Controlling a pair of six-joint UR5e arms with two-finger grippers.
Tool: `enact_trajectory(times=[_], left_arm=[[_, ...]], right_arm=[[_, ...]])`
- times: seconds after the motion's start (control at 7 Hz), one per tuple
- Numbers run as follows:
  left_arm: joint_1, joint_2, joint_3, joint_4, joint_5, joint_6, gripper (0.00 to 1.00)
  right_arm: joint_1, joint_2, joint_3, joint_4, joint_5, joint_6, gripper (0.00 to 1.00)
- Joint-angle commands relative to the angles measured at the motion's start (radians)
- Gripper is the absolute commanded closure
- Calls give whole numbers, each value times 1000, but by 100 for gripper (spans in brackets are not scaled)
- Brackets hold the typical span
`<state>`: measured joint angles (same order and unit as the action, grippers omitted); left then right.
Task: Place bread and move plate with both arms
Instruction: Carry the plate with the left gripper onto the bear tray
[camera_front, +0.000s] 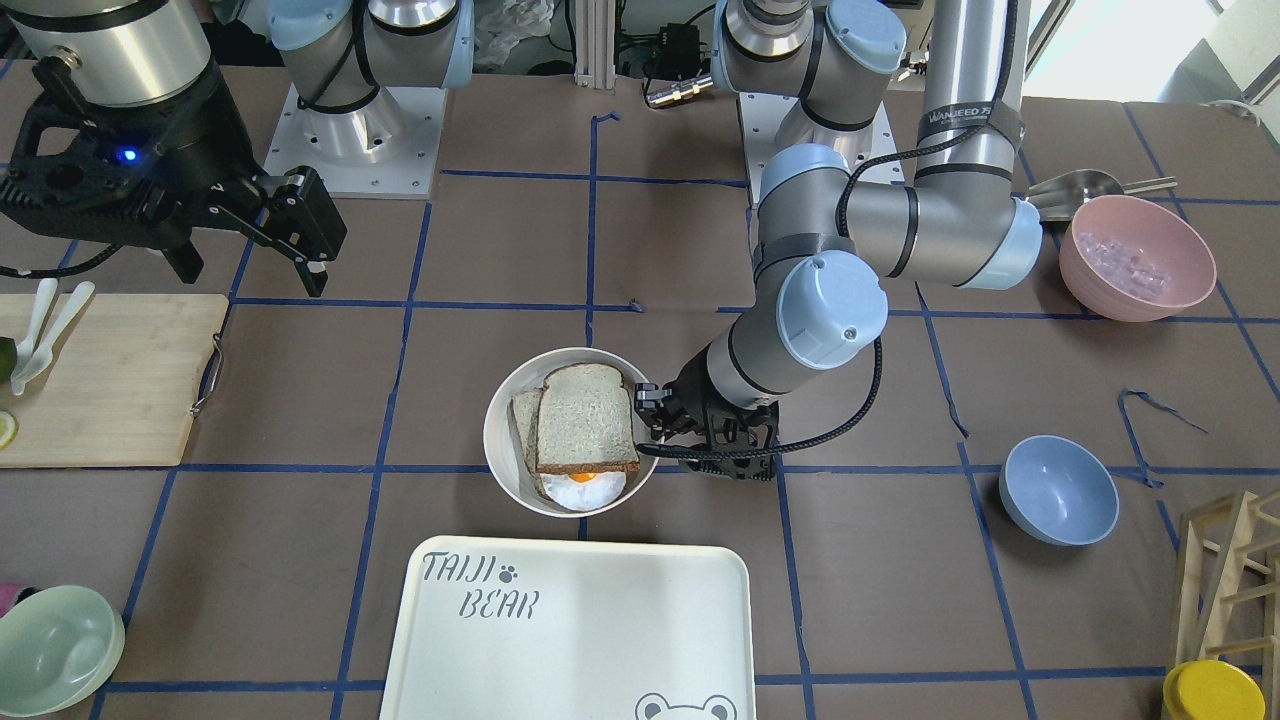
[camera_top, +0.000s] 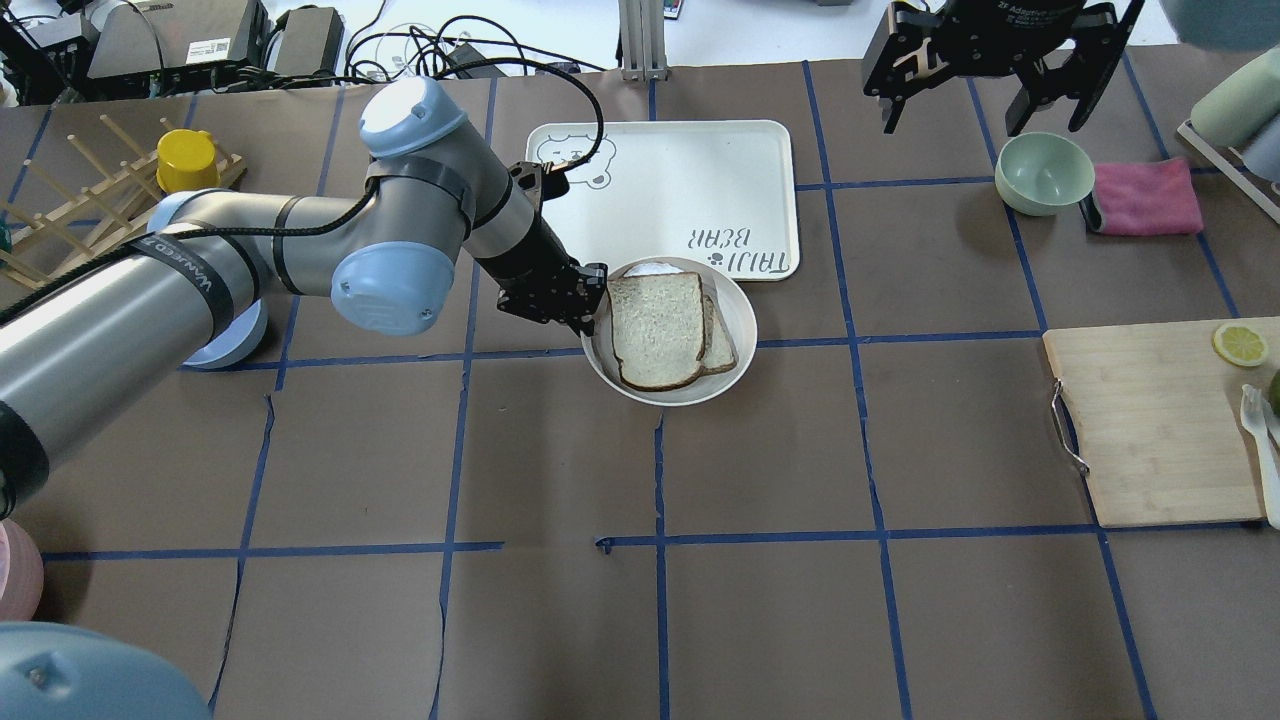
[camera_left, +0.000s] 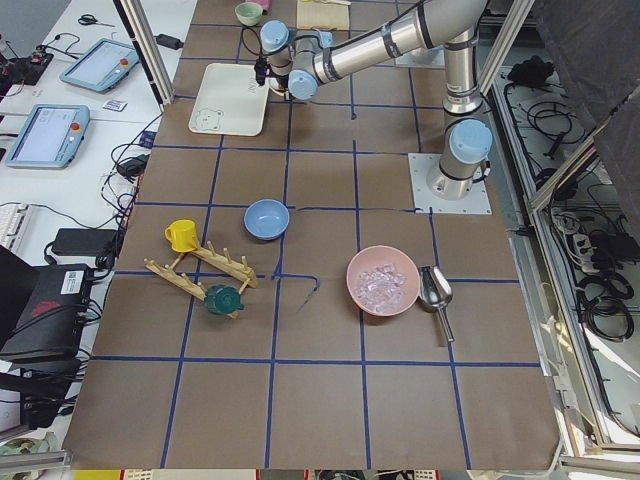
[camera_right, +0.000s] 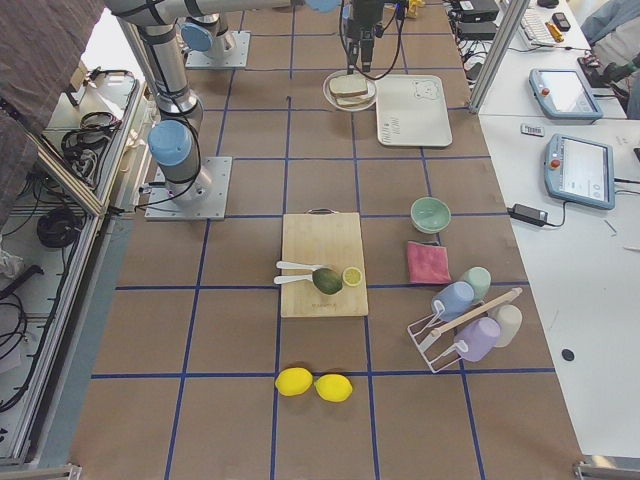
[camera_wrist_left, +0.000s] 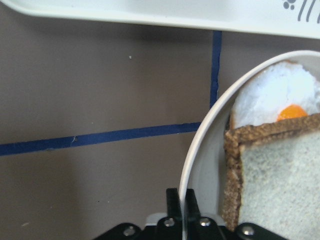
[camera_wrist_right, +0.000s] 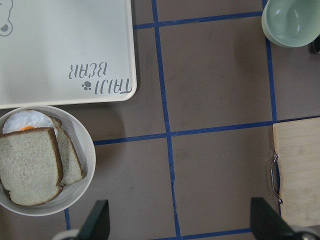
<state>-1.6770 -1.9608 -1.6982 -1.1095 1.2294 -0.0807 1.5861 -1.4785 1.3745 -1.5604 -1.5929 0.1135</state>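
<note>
Brown paper marked off with blue tape covers the tabletop (camera_front: 500, 240), and near its middle we see the plate (camera_front: 503, 465) held up just beside the long edge of the white "TAIJI BEAR" tray (camera_front: 600, 640), close to it though we cannot tell if the two touch. On the plate lies the bread (camera_front: 588, 418), flat and uppermost, with its dark crust showing along the edges. It partly covers a second slice (camera_front: 524, 425), which peeks out on the side toward the robot's right, and a fried egg (camera_front: 583, 487), whose white and orange yolk show at the tray end. The left claw (camera_front: 648, 412) is at the plate's edge on the robot's left side. In the left wrist view we see its fingers (camera_wrist_left: 172, 200) drawn narrow with the raised rim pinched between them, just beside the bread's crust. The right claw (camera_top: 985, 110) hangs well apart from the plate, raised above the tabletop on the robot's right near the green bowl (camera_top: 1045, 172), and its fingers are spread wide with nothing between them. A wooden cutting board (camera_top: 1150, 430) lies farther along that same side.
</note>
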Motion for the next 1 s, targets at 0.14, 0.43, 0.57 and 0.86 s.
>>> enact_trajectory(times=[0.14, 0.43, 0.57, 0.86], left_arm=[[51, -171, 275, -13, -1, 93, 100], [51, -333, 496, -52, -2, 162, 100], [51, -401, 565, -53, -4, 167, 100], [51, -499, 681, -52, -23, 168, 100]], right_arm=[[0, 0, 0, 0, 1, -3, 0], [0, -2, 0, 2, 1, -3, 0], [0, -2, 0, 2, 1, -3, 0], [0, 0, 0, -1, 1, 6, 0]])
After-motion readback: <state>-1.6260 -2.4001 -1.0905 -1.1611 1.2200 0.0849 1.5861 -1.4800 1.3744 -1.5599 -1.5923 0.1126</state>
